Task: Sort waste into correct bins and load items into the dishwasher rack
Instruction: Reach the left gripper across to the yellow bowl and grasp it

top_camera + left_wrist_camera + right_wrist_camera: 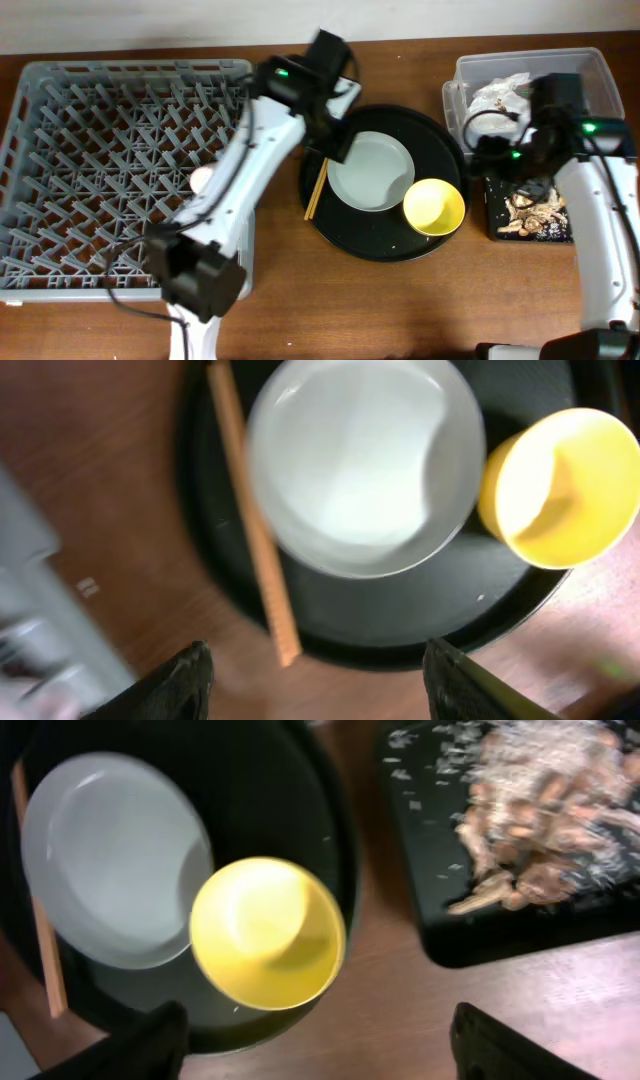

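Yellow bowl (268, 932) sits near your right end effector (320, 1025), spread wide and empty: lower one side inside its rim, pinch the wall, then lift.

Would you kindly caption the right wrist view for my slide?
Open right gripper overlooking yellow bowl and pale-green plate on round black tray; food scraps in flat black tray.

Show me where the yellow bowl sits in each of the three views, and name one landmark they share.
Overhead: yellow bowl right of centre, on the lower right part of the round black tray.
Left wrist: yellow bowl at the right edge, upper half.
Right wrist: yellow bowl near the centre.
Shared landmark: the pale green plate, right beside the bowl in all three.
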